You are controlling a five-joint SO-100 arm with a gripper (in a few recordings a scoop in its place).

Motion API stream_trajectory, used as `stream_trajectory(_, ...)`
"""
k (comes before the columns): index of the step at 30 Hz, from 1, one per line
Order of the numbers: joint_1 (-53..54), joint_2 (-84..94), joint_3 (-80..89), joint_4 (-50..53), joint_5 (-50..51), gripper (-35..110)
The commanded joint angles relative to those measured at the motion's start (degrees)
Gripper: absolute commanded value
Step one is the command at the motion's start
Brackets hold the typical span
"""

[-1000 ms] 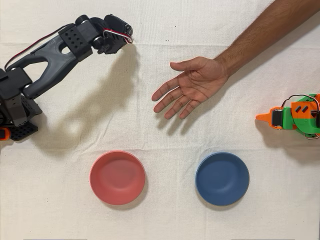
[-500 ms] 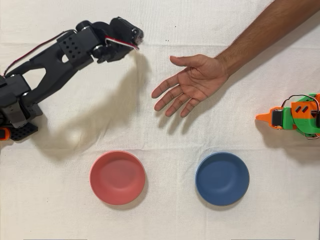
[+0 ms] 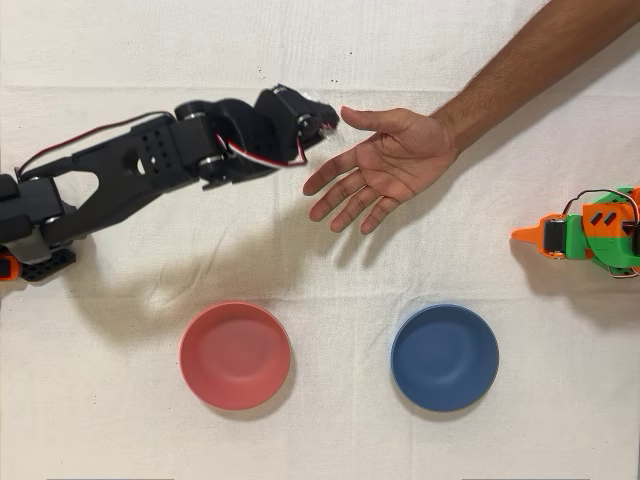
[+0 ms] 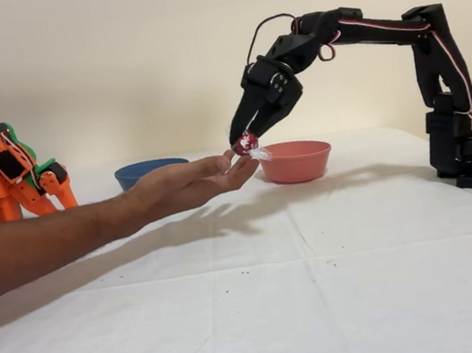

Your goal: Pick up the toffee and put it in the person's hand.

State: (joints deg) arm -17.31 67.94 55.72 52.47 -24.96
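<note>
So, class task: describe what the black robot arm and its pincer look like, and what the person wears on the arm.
The arm is matte black plastic in blocky segments, one link with a grid of small holes, and red-and-white cables loop along it. Its pincer has two tapered black fingers. The person's forearm is bare, with no sleeve or watch in view.

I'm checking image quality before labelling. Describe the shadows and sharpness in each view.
Overhead view: even light, soft shadows of the black arm and the person's hand falling below them on the cloth; everything sharp except the black gripper, which is motion-blurred. Fixed view: soft shadow under the forearm on the table; the toffee in the robot's hand is small but clear.
</note>
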Motion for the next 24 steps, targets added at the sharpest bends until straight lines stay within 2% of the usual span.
stream_trajectory(1,2.1,9.4,-2.0,-3.7,-2.4,0)
stream_trajectory(24,8.5,12.8,14.3,-17.0,-6.7,0)
